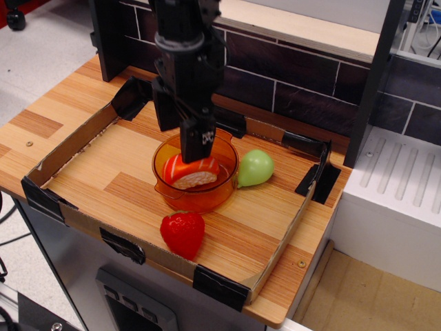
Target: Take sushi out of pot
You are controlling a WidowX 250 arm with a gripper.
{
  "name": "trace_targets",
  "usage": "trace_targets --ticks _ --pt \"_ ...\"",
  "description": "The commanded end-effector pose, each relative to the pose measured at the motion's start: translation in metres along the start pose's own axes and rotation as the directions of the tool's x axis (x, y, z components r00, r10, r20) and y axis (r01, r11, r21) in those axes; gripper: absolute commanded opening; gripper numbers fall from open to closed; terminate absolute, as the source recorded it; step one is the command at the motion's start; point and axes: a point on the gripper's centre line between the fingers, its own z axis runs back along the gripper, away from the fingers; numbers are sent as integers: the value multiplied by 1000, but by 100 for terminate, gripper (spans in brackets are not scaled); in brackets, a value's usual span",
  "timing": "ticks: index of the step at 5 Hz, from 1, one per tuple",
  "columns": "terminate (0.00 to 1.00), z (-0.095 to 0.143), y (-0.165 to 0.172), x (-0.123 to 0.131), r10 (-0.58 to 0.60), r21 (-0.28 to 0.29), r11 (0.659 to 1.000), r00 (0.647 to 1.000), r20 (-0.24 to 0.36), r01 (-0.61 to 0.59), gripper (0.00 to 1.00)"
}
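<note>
The sushi (196, 174) lies inside the orange translucent pot (219, 192), its orange-red striped top facing up-left and its white base toward the front. The pot stands in the middle of the cardboard-walled area. My black gripper (182, 148) hangs straight down over the back-left part of the pot. Its front finger (197, 143) reaches just to the sushi's upper edge and hides part of it. The jaws look apart and hold nothing.
A red toy strawberry (183, 233) lies in front of the pot near the low cardboard wall (69, 148). A green toy fruit (255, 167) touches the pot's right side. A dark brick backsplash (303, 76) stands behind, and a white rack (400, 186) to the right.
</note>
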Motion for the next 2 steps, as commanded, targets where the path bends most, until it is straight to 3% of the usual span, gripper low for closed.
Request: trace_targets --ticks 1,2 --pt "0 -6 4 5 5 25 1000 1000 7 -5 100" --pt "0 -14 4 5 5 42 999 1000 -1 -5 100"
